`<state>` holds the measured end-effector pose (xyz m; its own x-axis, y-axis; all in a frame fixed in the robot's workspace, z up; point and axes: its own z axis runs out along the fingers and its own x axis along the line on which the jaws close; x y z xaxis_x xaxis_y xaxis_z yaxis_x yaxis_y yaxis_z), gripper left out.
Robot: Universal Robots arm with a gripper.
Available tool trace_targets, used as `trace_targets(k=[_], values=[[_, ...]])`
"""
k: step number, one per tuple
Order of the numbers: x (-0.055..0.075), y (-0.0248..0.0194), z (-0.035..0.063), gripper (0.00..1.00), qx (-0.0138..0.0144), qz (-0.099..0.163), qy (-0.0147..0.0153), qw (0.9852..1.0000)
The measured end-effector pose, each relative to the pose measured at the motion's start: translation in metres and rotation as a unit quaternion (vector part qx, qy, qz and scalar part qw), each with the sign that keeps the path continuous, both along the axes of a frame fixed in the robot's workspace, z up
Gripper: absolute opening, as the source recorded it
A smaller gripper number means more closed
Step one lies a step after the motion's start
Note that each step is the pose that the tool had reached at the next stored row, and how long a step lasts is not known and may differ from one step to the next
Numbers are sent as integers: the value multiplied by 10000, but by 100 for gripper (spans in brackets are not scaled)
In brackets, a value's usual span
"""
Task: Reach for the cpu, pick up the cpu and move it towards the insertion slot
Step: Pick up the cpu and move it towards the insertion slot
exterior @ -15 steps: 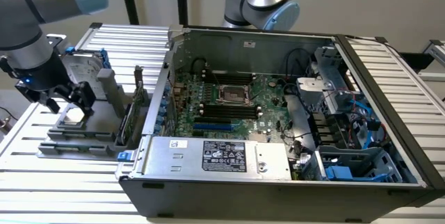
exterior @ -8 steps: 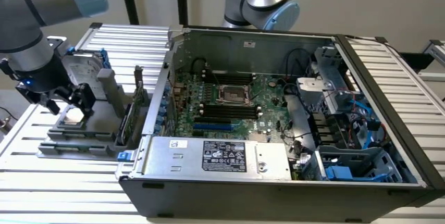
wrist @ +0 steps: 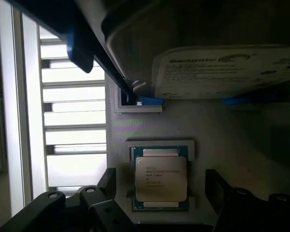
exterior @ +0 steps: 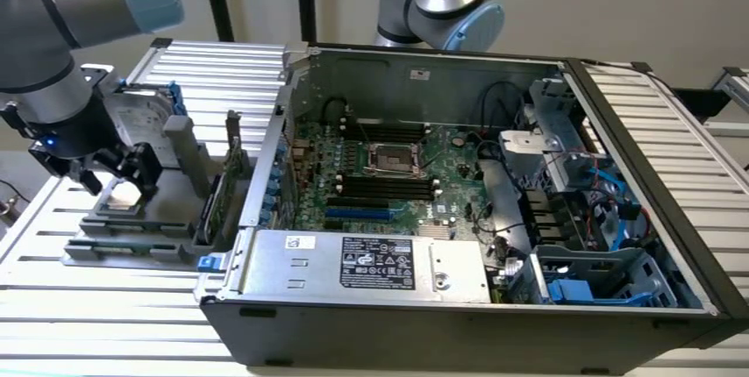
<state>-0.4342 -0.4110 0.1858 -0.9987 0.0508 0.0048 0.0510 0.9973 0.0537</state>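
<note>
Silvery square cpu (wrist: 161, 178) (printed lettering)

The cpu (wrist: 161, 177) lies flat, lid up, in a shallow square recess of the pale grey holder (wrist: 222, 140). Its silvery-grey metal top carries small dark lettering, and a thin blue-green edge shows around it. It sits between my spread fingers (wrist: 108, 182), touching neither. The insertion slot (exterior: 392, 156) is a square socket with a shiny metal frame and dark centre, lying face-up on the motherboard (exterior: 457, 175).
</note>
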Motion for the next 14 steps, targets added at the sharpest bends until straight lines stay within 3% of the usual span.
trace_targets(k=[14], values=[[5,0,-23,83,-1,0,0,10000]])
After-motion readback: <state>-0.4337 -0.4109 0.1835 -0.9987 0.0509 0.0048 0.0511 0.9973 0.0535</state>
